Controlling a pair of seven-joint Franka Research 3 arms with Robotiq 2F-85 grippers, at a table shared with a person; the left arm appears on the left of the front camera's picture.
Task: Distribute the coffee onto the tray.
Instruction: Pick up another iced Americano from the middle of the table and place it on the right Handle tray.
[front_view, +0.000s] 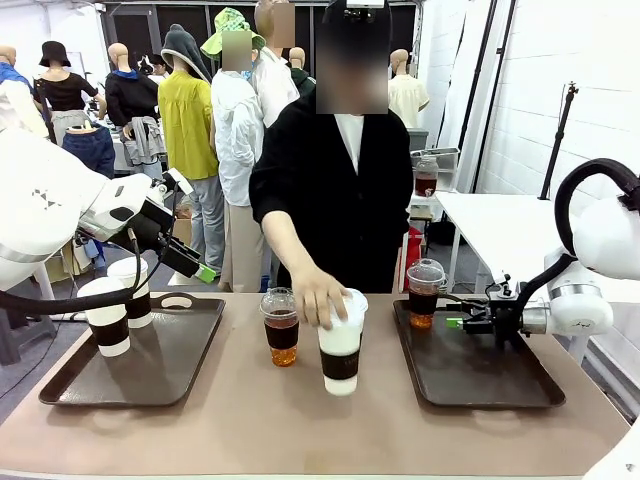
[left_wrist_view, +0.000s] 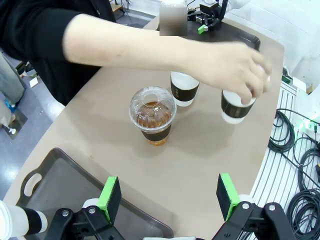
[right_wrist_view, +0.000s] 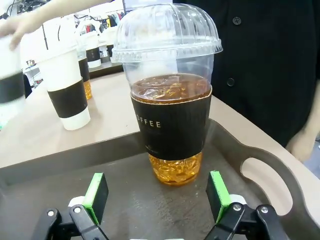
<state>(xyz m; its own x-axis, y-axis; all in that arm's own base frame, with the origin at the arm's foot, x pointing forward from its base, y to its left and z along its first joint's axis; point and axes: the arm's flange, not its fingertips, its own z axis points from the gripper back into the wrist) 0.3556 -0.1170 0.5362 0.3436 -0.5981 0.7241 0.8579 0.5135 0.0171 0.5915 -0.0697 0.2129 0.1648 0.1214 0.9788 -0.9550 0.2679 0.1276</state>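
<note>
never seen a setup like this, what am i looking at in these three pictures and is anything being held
Two white robot arms share a table with a person. The front picture looks across the table: the left arm comes in from the left, the right arm from the right. The other two pictures come from a camera on each wrist, looking along its green-padded jaws. Both pairs of jaws stand open and hold nothing. On the left tray stand two white cups; on the right tray stands a clear cup of brown drink, just ahead of the right jaws. In the middle are another clear cup and two more white cups; the person's hand grips one.
</note>
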